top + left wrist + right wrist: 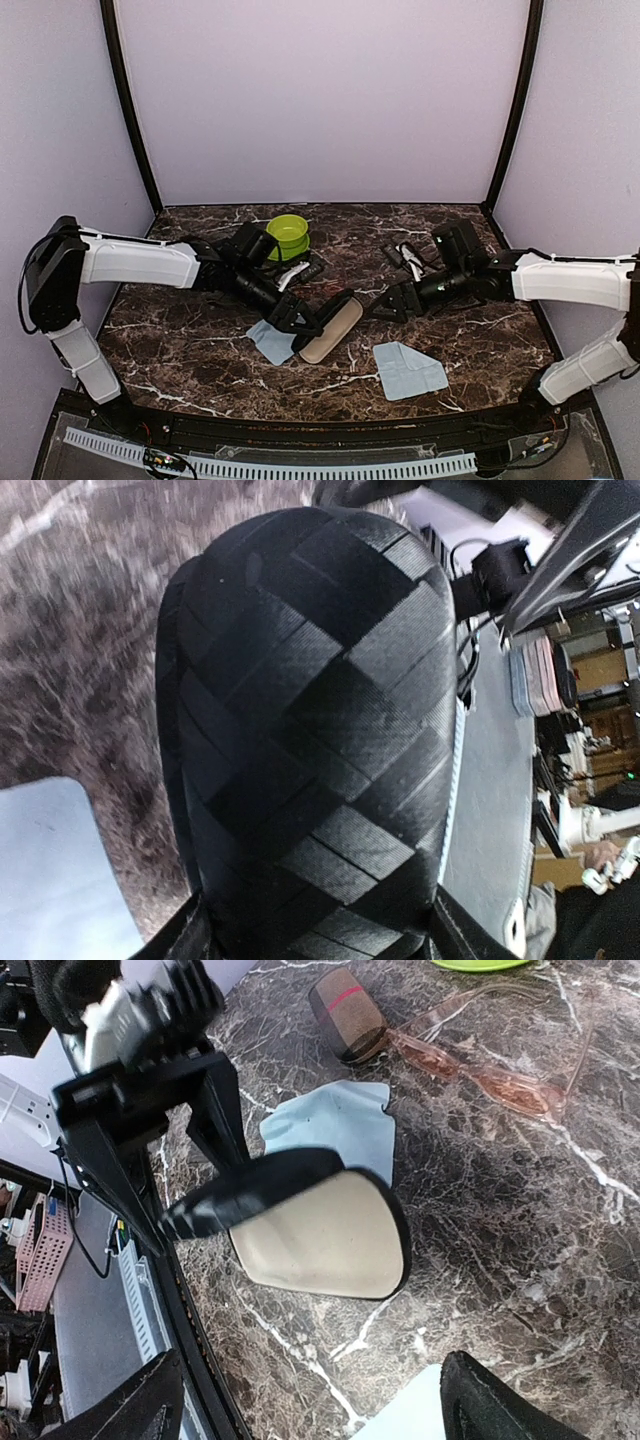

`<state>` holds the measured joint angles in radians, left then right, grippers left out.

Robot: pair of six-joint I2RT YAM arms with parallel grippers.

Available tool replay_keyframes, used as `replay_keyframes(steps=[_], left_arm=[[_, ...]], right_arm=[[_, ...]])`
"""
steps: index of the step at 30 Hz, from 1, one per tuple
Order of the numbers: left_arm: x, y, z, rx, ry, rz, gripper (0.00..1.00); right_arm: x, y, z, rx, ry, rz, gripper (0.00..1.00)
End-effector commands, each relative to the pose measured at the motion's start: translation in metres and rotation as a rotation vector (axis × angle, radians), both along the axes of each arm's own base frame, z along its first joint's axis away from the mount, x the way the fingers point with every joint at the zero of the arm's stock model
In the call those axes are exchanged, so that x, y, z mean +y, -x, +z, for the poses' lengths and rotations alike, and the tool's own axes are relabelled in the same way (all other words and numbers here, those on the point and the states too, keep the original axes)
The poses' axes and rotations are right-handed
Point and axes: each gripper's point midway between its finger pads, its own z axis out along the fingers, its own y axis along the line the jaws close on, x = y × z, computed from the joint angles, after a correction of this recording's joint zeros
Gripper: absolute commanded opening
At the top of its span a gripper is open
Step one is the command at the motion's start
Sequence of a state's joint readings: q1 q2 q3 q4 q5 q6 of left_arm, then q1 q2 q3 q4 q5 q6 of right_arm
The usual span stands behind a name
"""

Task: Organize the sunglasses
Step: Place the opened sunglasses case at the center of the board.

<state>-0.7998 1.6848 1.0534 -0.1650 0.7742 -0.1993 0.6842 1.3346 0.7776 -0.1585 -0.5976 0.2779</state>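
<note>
A reddish-brown translucent pair of sunglasses [480, 1072] lies unfolded on the marble, far beyond the right gripper. The black woven case [310, 710] stands open, its beige inside [325, 1235] facing up. My left gripper [303, 322] [320, 942] is shut on the case's lid, with one finger on each side of it. My right gripper [386, 304] [315, 1405] hovers open just right of the case, nothing between its fingers [495, 1405]. I see no black wire pair.
A brown striped case [345, 1010] lies by the sunglasses. One pale blue cloth [268, 341] lies partly under the open case, another [408, 370] at the front right. A green bowl [288, 235] stands at the back. Purple walls close three sides.
</note>
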Motion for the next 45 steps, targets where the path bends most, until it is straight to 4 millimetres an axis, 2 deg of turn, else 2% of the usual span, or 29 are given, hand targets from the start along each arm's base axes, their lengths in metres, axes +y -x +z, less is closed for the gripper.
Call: replay_keyframes(steps=[1, 8, 11, 18, 25, 30, 37, 45], left_arm=[[0.006, 0.024, -0.010, 0.127, -0.056, -0.119, 0.04], [0.016, 0.035, -0.027, 0.232, -0.133, -0.222, 0.05], [0.015, 0.036, -0.027, 0.265, -0.120, -0.248, 0.05], [0.007, 0.034, -0.035, 0.330, -0.081, -0.261, 0.15], [0.006, 0.028, -0.043, 0.357, -0.082, -0.250, 0.37], [0.009, 0.022, -0.047, 0.342, -0.100, -0.231, 0.62], [0.010, 0.018, -0.050, 0.324, -0.124, -0.216, 0.81], [0.012, 0.015, -0.049, 0.295, -0.138, -0.206, 0.84]], right_arm=[[-0.011, -0.004, -0.004, -0.014, 0.021, -0.038, 0.89], [-0.010, -0.006, -0.018, 0.016, 0.016, -0.057, 0.89], [-0.008, -0.006, -0.022, 0.028, 0.005, -0.054, 0.88], [-0.004, -0.007, -0.030, 0.046, 0.005, -0.048, 0.88], [-0.003, -0.009, -0.035, 0.054, 0.004, -0.052, 0.88], [-0.002, -0.006, -0.039, 0.068, -0.006, -0.044, 0.88], [-0.001, -0.003, -0.046, 0.091, -0.017, -0.043, 0.87], [0.004, 0.004, -0.060, 0.115, 0.005, -0.046, 0.83]])
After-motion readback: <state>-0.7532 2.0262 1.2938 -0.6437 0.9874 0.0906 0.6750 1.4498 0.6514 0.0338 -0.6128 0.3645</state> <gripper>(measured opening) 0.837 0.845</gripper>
